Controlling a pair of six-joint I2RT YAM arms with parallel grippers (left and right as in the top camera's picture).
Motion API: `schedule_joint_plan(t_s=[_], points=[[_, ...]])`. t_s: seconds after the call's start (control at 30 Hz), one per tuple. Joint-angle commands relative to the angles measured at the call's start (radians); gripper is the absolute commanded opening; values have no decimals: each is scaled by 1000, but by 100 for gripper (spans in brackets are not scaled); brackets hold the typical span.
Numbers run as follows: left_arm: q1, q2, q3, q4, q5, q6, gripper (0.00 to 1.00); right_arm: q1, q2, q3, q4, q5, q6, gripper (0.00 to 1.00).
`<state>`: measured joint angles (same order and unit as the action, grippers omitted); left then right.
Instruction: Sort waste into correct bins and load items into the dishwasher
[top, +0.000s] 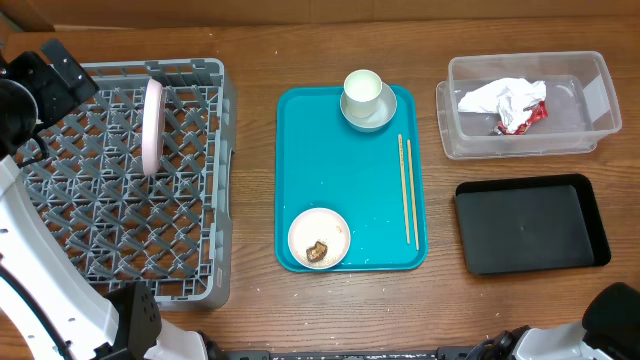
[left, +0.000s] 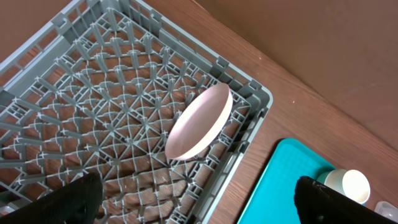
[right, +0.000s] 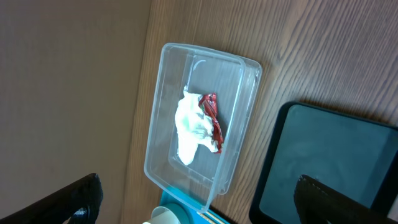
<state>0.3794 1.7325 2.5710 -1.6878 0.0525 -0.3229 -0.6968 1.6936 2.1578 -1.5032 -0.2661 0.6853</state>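
**Status: both grippers wide and empty; plate in rack, waste in tub**

1. Left arm. In the left wrist view my own fingers (left: 74, 199) fill the two bottom corners. The left gripper (left: 198, 186) is spread to its full width and holds nothing. I see it hanging above the grey dish rack (left: 249, 87).

2. Right arm. The right gripper (right: 198, 183) is spread equally wide and is also empty. It hangs above the right end of the table (top: 250, 60), over the clear tub (top: 590, 100) and the black tray (top: 530, 225).

3. Rack. The pink-white plate (top: 152, 126) stands on edge among the pegs, near the far wall of the rack. I see nothing else loaded there.

4. Teal tray (top: 350, 180). It lies at the table centre, between the rack and the two bins.
   - The white cup (top: 363, 88) sits inside a whitish bowl (top: 370, 114) at the far end.
   - A second bowl (top: 305, 230) sits at the near left corner, with the brown scrap (top: 317, 251) in it.
   - The chopsticks (top: 407, 190) lie side by side along the right edge, parallel to it.

5. Bins. The tub holds the crumpled white paper (top: 495, 97) with the red wrapper (top: 530, 118) touching its right side. The black tray lies just nearer to me than the tub, apart from it, and I see nothing in it.
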Motion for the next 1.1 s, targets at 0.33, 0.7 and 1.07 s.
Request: schedule_joint_plan(t_s=[0.33, 0.7, 1.07], points=[[0, 2, 1, 12, -112, -14, 100, 3, -1, 3, -36, -195, -47, 100], [2, 19, 1, 0, -138, -14, 100, 486, 6, 2, -72, -209, -428, 99], [26, 109, 1, -2, -197, 21, 100, 1010, 115, 2, 145, 153, -424, 100]])
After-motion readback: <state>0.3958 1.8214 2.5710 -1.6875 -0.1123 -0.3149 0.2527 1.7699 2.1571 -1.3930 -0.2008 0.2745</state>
